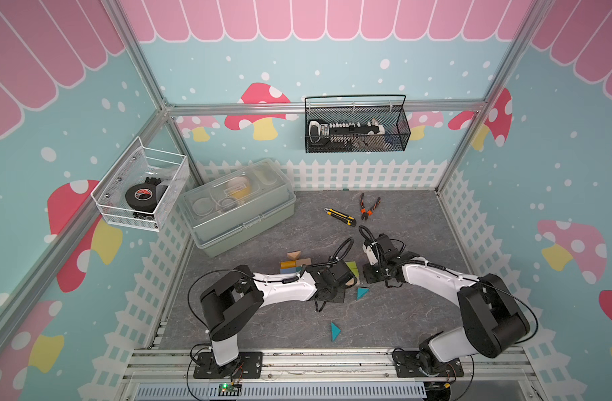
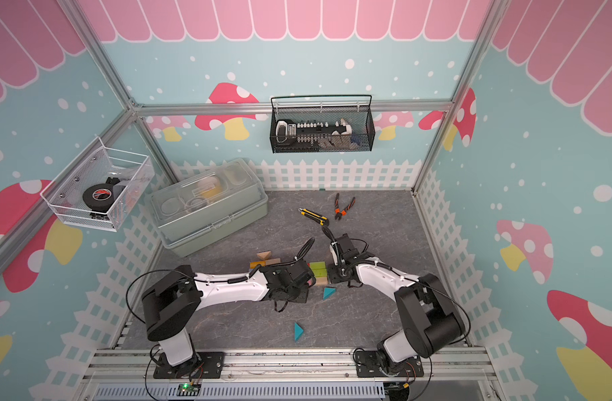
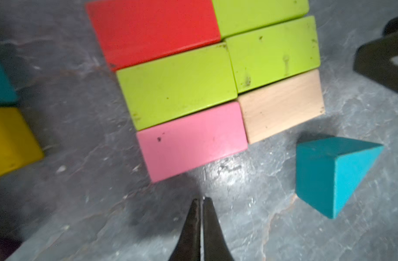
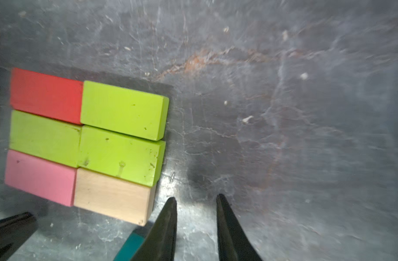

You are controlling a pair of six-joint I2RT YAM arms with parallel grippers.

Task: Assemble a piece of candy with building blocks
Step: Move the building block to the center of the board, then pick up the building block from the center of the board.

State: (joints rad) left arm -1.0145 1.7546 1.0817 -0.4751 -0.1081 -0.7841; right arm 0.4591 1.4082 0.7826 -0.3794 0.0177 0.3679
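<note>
1. Top views: tabletop (image 1: 401, 312), grey marbled, carrying every item below.
2. Storage box (image 1: 240, 205), translucent lid, at the far-left corner of the tabletop, well apart from the block slab.
3. Block slab (image 3: 207, 74): six flat building blocks pushed together in two columns of three near mid-tabletop. One column runs red block (image 3: 152, 31), green, pink block (image 3: 191, 140); the column beside it runs green, green, tan block (image 3: 281, 106). All faces touching, lying flat.
4. Left gripper (image 3: 200, 201): fingers almost together, only a thin slit between them, empty, poised just beside the slab's pink end.
5. Right gripper (image 4: 196, 200): fingers narrowly parted, empty, just beside the slab's tan corner.
6. Teal wedge (image 3: 329, 174): near the slab's tan corner, not touching it.
7. Second teal wedge (image 1: 335, 331): well apart from the slab, toward the robot bases.
8. Loose cluster (image 1: 292, 264) of tan, yellow and blue blocks: left of the slab, partly hidden by the left arm.
9. Utility knife (image 1: 340, 217) and pliers (image 1: 368, 206): beyond the slab, toward the back wall.
</note>
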